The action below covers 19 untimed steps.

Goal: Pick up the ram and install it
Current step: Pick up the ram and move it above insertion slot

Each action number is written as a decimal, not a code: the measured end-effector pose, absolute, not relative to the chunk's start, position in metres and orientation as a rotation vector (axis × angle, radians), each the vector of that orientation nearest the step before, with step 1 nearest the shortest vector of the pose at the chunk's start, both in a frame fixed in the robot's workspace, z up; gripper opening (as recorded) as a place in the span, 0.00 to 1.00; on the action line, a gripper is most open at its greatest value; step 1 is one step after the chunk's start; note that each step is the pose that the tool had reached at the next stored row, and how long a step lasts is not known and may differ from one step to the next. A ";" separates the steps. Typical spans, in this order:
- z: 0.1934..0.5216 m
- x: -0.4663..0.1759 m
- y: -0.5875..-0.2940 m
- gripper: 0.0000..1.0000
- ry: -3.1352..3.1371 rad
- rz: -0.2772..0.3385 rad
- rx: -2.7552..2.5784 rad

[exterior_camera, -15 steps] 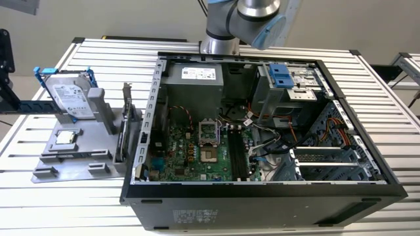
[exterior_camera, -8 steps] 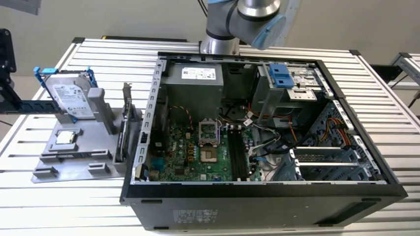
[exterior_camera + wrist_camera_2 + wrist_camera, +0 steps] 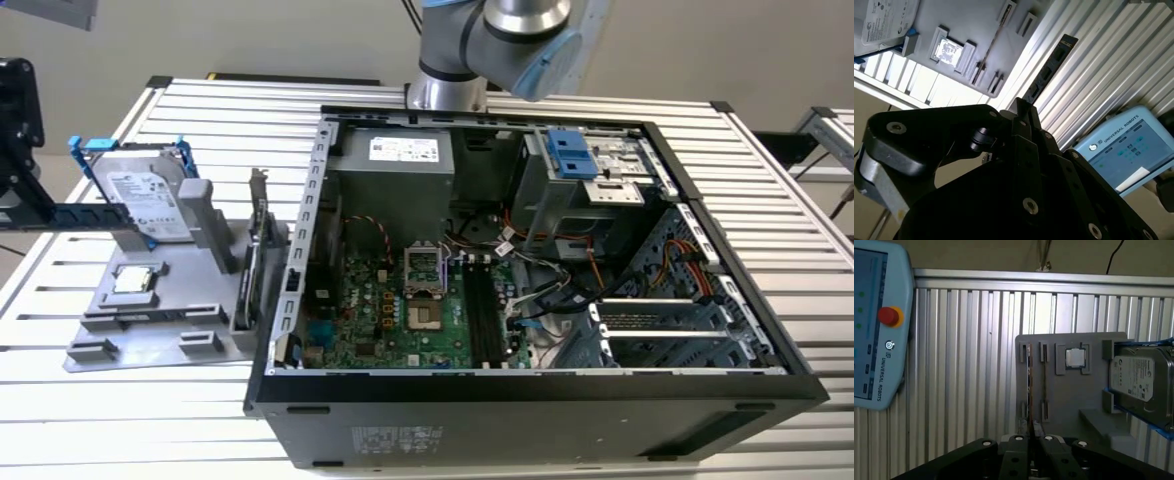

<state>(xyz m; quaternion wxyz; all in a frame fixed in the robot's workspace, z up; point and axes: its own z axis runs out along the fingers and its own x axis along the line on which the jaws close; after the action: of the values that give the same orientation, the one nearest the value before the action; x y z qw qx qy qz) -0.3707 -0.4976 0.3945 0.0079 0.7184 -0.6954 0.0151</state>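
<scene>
Nearest us in the exterior view, the open computer case (image 3: pixel 534 385) sits on the slatted surface (image 3: pixel 80 420). Its motherboard (image 3: pixel 387 310) lies flat inside, with long dark memory slots (image 3: pixel 483 315) running along it. Toward the exterior view's left, a grey tray (image 3: pixel 147 320) carries a processor chip (image 3: pixel 134 280) and, at its far end, a silver hard drive (image 3: pixel 140 195) leaning in a blue frame. An expansion card (image 3: pixel 260 215) stands on edge just beside the case, whose raised wall separates tray from board. The arm (image 3: pixel 514 30) rises behind the case. In the first wrist view a teach pendant (image 3: pixel 874 325) shows against the slats, well apart from the tray. In the second wrist view the hand (image 3: pixel 1021 107) is clamped on the ram (image 3: pixel 1054 65). The ram is a long, narrow dark stick with black chips, held clear above the surface and jutting out past the fingertips.
</scene>
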 end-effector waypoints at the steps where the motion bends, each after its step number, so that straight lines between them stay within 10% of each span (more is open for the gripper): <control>1: 0.395 -0.370 -0.498 0.00 -2.174 0.047 2.246; 19: 0.395 -0.357 -0.496 0.00 -2.174 0.047 2.246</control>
<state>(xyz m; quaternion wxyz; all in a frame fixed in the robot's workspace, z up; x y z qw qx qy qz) -0.3567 -0.4961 0.3945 0.0079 0.7184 -0.6954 0.0151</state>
